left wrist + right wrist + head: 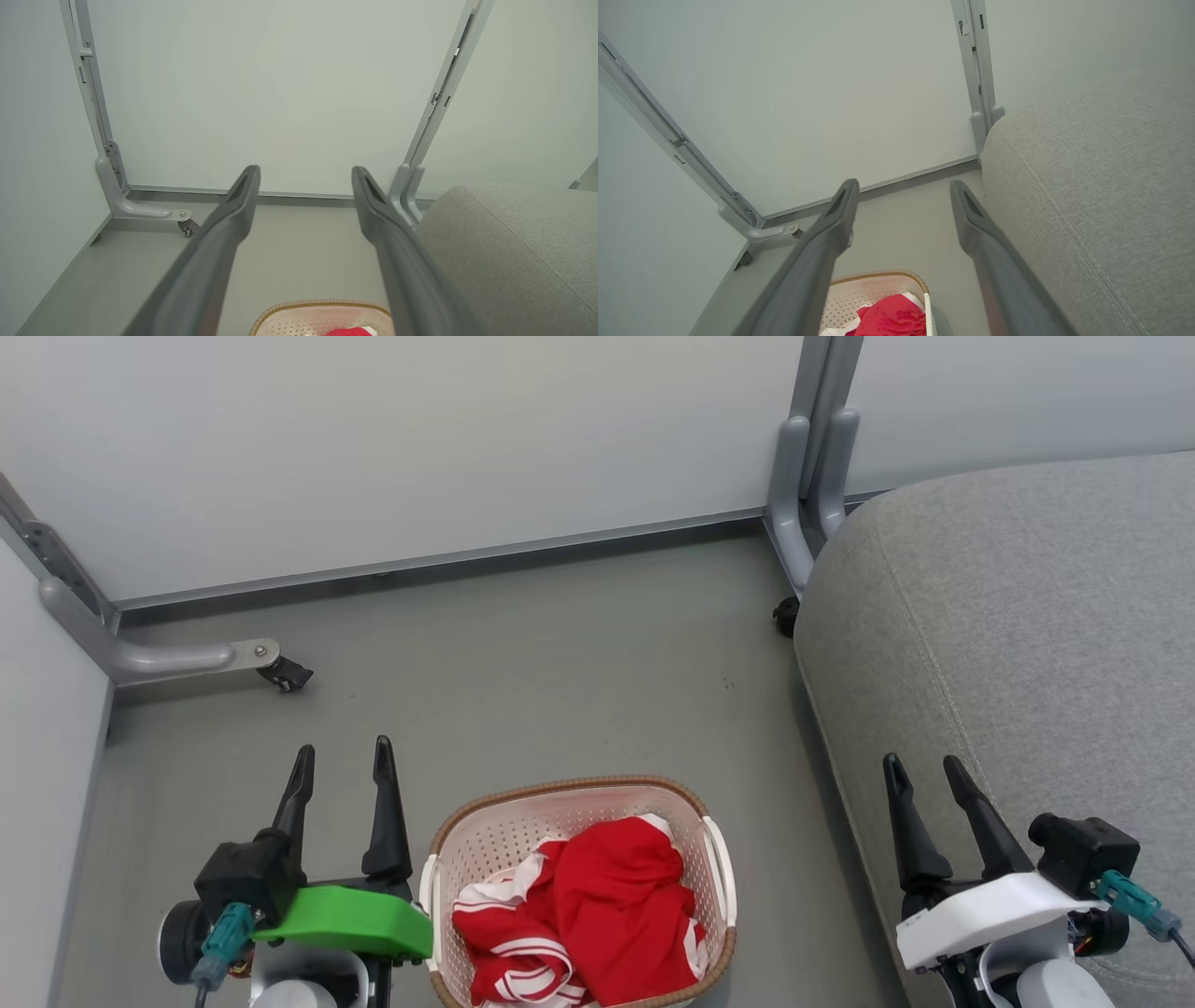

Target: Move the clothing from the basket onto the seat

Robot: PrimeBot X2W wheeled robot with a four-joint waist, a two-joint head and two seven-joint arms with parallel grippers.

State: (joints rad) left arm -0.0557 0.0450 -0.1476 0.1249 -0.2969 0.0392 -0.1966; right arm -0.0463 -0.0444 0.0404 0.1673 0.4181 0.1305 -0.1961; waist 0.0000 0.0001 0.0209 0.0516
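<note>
Perforated basket [499, 840] holds crumpled clothing [611, 905] — seemingly soft.

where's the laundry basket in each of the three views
Head view: basket at bottom centre, red clothing inside.
Left wrist view: basket at the bottom edge, centre, cut off.
Right wrist view: basket at the bottom, just left of centre.
Shared landmark: the grey seat lies to the basket's right in all three.
</note>
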